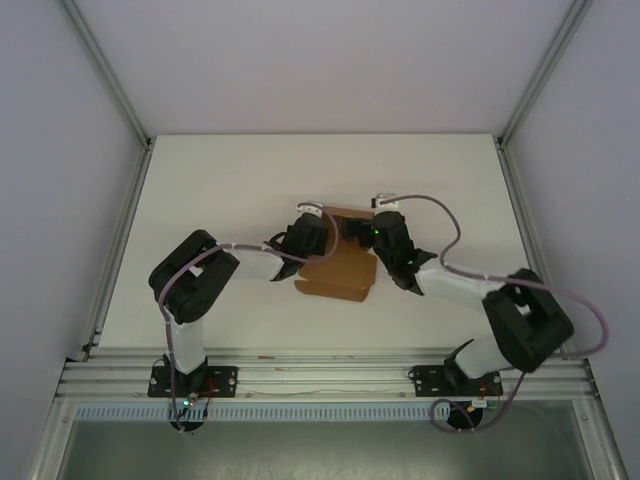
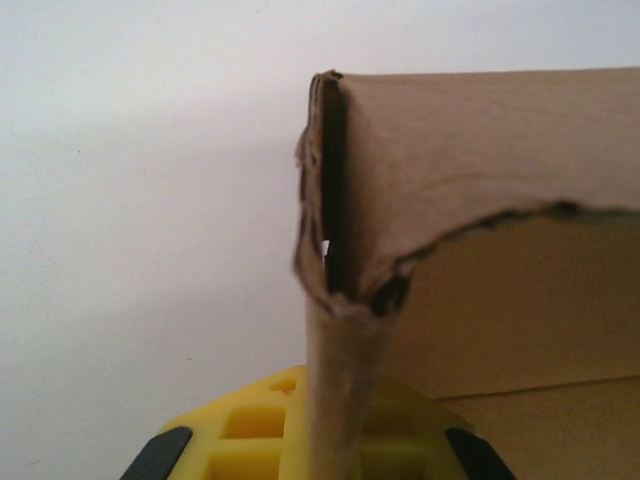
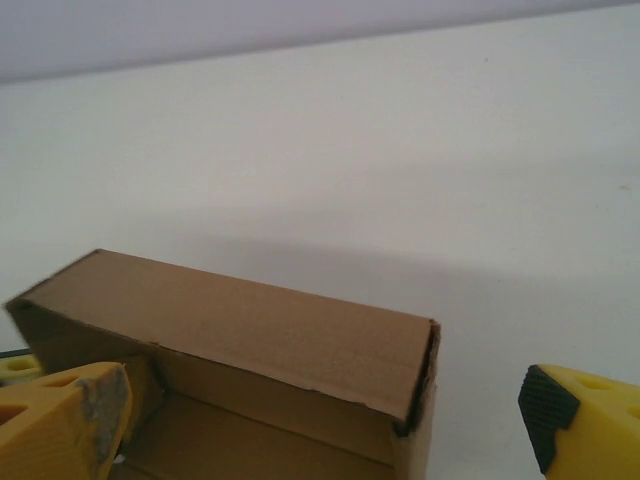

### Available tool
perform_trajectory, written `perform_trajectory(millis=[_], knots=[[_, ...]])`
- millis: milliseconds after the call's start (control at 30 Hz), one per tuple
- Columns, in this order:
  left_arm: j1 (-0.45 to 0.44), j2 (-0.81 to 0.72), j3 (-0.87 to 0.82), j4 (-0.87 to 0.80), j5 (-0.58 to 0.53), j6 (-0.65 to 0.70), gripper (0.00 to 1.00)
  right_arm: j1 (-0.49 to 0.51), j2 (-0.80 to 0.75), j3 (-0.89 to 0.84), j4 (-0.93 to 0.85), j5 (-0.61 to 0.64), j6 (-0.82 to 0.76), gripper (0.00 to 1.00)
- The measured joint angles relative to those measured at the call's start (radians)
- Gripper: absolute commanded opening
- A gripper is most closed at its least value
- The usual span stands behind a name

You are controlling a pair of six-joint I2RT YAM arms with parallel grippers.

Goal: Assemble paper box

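Two hands meet at the paper box [image 1: 335, 275], which lies on the white bench [image 1: 200, 180] around its middle, between left and right. The box is plain brown cardboard and partly built: walls stand upright along its far side, and a flatter panel spreads toward the near side.

The left hand [image 1: 316, 232] reaches in from the left to the box's far-left corner and is pressed together on an upright cardboard wall. In the left wrist view that wall's edge runs down between the yellow fingers [image 2: 205, 430], with a ragged, folded flap above it.

The right hand [image 1: 385, 232] sits at the box's far-right corner with its fingers spread wide. In the right wrist view one yellow finger [image 3: 60, 420] lies just beside the box's wall on the left. The other, tipped with a black pad, stands apart from the box's corner on the right, above bare bench.
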Motion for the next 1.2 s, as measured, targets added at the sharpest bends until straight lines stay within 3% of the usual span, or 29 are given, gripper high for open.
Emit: perform_trajectory(millis=[200,400,500,733,1033,1200], knots=[[0.036,-0.069,0.120,-0.242,0.182,0.152,0.00,-0.001,-0.254,0.000,-0.237,0.097,0.118,1.00],[0.070,-0.073,0.319,-0.635,0.329,0.487,0.00,-0.040,-0.505,0.000,-0.540,0.153,0.246,1.00],[0.065,-0.073,0.366,-0.825,0.342,0.643,0.00,-0.053,-0.584,0.000,-0.657,0.150,0.272,1.00],[0.026,0.022,0.547,-1.095,0.224,0.831,0.00,-0.067,-0.600,0.000,-0.856,0.133,0.294,1.00],[-0.057,0.279,0.702,-1.191,0.039,0.925,0.00,-0.076,-0.554,0.000,-0.904,0.126,0.300,1.00],[-0.100,0.347,0.768,-1.204,-0.075,0.956,0.00,-0.082,-0.551,0.000,-0.905,0.126,0.301,1.00]])
